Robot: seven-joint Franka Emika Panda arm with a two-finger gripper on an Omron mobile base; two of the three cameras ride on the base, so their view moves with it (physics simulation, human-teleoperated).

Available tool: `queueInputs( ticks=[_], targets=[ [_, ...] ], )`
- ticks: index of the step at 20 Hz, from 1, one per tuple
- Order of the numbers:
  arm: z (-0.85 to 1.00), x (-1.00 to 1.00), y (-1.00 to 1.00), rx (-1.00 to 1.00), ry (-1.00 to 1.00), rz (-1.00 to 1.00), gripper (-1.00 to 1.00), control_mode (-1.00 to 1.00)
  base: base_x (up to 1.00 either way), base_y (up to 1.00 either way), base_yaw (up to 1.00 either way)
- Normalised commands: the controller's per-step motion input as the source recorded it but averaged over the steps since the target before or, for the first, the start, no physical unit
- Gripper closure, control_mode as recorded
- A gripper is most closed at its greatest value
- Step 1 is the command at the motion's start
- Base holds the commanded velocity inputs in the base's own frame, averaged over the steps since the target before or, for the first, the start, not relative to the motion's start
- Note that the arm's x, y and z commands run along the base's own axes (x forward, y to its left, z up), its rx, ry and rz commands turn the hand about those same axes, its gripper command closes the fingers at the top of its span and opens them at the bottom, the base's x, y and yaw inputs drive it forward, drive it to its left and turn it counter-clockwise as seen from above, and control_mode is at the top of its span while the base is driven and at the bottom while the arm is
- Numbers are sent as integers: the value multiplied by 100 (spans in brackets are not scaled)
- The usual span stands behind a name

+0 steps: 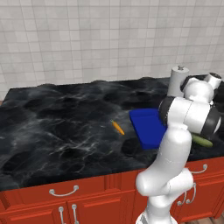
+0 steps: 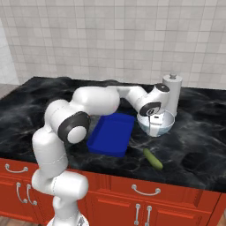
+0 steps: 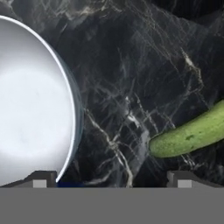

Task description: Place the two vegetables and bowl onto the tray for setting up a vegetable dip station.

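Observation:
The white bowl (image 2: 162, 125) stands on the dark counter just right of the blue tray (image 2: 111, 133). My gripper (image 2: 152, 127) hangs open over the bowl's near rim. In the hand view the bowl (image 3: 30, 100) fills the left side and its rim runs down close to the left fingertip (image 3: 41, 180). Nothing is held between the fingers of the gripper (image 3: 111, 180). The green cucumber (image 3: 192, 133) lies on the counter to the right, in front of the bowl (image 2: 152, 159). The orange carrot (image 1: 117, 127) lies left of the tray (image 1: 146, 127), apart from it.
A tall white cylinder roll (image 2: 172, 95) stands right behind the bowl. The tiled wall closes off the back of the counter. Red cabinet fronts (image 2: 145, 203) run below the counter's front edge, near the cucumber (image 1: 202, 140).

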Motion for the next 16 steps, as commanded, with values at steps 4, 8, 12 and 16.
queueInputs(
  ticks=[4, 8, 12, 16],
  targets=[
    [-10, 33, -12, 0, 14, 0, -100, -100, 0, 0, 0],
    [-17, 25, -12, 0, 7, 0, -100, -100, 0, 0, 0],
    [-22, 24, -12, 0, 1, 0, -100, -100, 0, 0, 0],
    [-21, 26, -12, 0, 0, 0, -100, -100, 0, 0, 0]
  ],
)
